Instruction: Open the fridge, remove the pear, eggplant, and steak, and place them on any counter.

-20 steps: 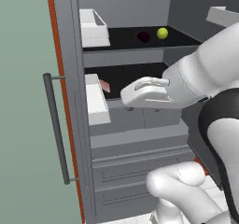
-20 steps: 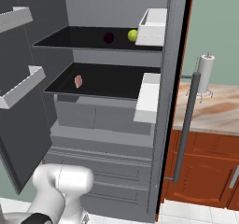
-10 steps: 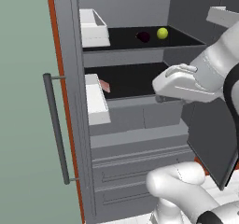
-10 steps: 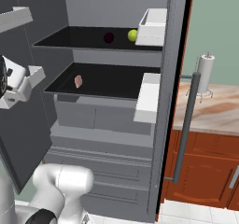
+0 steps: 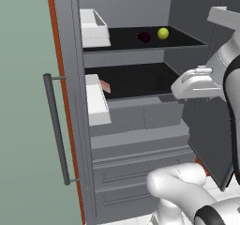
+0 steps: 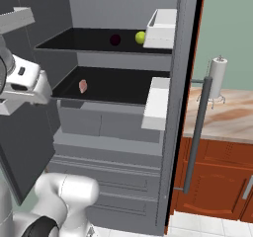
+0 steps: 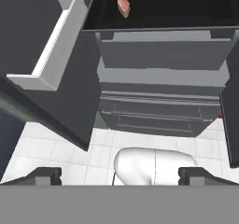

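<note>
The fridge (image 5: 136, 125) stands with both doors swung wide, so the opening part of the job looks done and nothing has been lifted out yet. The counter (image 6: 222, 115) to the right of the fridge, with a paper-towel stand on it, waits for the food.

The arm has swung across in the last second. A second ago its hand was outside the fridge, further to the left; now it has moved right to about the middle, in front of the opening between the two doors. The pincer (image 7: 119, 175) is spread as wide as it goes, with nothing between its tips, and looks down the drawer fronts toward the floor. I'd judge it is repositioning before going in for a first item, not retreating with one.

The food has not shifted. The eggplant (image 5: 144, 36) and the pear (image 5: 162, 33) sit close together about halfway back on the upper shelf, and the steak (image 6: 82, 86) lies alone on the lower shelf, toward its left end.
</note>
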Available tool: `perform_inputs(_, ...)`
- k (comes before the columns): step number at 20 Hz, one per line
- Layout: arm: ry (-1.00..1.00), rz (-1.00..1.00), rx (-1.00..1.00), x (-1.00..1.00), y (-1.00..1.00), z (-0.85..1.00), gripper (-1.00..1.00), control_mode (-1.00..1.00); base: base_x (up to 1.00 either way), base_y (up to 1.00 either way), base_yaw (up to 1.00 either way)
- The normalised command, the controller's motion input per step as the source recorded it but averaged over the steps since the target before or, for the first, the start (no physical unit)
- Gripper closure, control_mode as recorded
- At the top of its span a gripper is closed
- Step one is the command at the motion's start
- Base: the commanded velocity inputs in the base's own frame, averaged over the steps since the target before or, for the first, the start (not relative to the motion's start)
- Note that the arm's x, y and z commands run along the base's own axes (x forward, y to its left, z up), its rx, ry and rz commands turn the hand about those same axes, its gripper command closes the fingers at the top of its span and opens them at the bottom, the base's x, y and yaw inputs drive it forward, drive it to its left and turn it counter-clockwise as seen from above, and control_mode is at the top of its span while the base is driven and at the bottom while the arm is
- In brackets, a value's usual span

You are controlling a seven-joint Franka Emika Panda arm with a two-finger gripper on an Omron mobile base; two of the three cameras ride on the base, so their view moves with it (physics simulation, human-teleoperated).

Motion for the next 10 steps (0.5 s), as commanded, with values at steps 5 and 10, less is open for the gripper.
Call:
perform_inputs(5, -0.03, -0.02, 0.0, 0.0, -0.21, 0.06, -1.0, -1.0, 0.0, 0.0, 0.0)
perform_inputs(10, -0.22, 0.0, 0.0, 0.0, -0.08, -0.02, -1.0, -1.0, 0.0, 0.0, 0.0)
